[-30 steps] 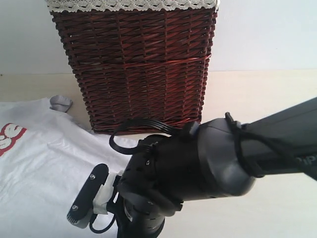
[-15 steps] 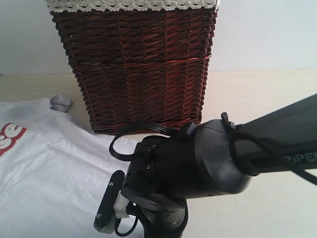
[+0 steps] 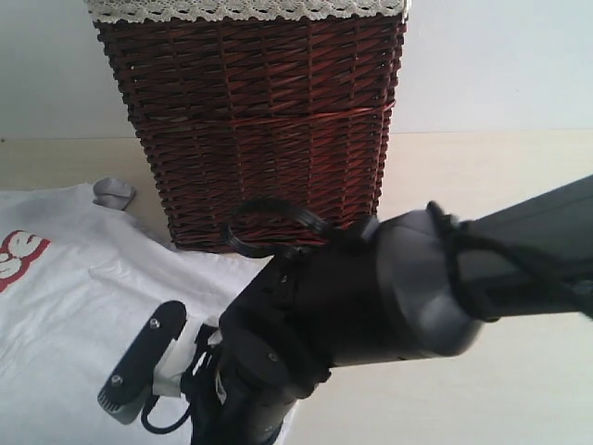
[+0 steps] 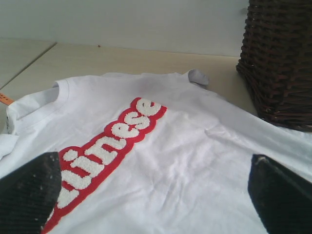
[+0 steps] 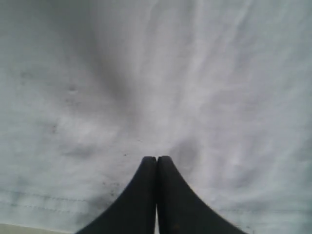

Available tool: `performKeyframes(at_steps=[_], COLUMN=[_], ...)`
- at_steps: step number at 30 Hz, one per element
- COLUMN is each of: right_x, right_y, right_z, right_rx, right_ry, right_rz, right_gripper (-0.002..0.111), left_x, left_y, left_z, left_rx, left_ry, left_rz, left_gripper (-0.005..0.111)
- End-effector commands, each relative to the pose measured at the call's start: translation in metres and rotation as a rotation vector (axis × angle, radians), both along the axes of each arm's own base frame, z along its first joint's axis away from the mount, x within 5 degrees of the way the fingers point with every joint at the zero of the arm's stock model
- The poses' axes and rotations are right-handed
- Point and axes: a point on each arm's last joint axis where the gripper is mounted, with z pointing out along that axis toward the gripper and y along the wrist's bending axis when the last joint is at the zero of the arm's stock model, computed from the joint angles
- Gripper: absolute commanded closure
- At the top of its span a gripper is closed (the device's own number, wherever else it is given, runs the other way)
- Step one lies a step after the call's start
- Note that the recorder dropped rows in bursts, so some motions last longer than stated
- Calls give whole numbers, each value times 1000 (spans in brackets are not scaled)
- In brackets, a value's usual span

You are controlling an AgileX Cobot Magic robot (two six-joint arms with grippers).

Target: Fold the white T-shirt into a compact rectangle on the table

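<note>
White T-shirt [image 4: 195, 156]: soft matt cloth, lightly creased; red patch [image 4: 105, 151] set with fuzzy white letters. Table [image 4: 122, 61]: smooth, matt, pale cream. Basket [image 3: 259, 120]: woven of rough brown wicker, trimmed with white lace [image 3: 241, 9]. Arm housing [image 3: 398, 297]: finished in dark, faintly glossy plastic.
</note>
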Motion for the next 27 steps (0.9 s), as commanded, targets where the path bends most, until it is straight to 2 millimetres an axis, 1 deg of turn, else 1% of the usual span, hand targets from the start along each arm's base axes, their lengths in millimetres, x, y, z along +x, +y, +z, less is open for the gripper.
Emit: performKeyframes(at_steps=[1,7,11,19,20,23,25,27], right_x=[-2,-10,-16,-16,-16,-11,-1,3], right_y=[2,-15,-25,-43,-47,-56,-62,-60], right_z=[-16,-28,-34,-34,-32,-27,-21,-15], right_rx=[-37,-220,-278,-459,-514,-616,-692,-670], right_ry=[73,151,179,168,171,122,12,-42], right_rz=[30,102,95,124,155,207,196,176], right_gripper=[108,108,108,108,108,108,108,108], left_x=[0,0,0,0,0,0,0,0], left_y=[0,0,0,0,0,0,0,0], left_z=[1,1,1,1,1,1,1,1], left_rx=[0,0,0,0,0,0,0,0], left_ry=[-11,-11,-11,-11,-11,-11,-11,-11], left_rz=[-8,-8,-8,-8,-8,-8,-8,-8], left_gripper=[2,2,2,2,2,2,2,2])
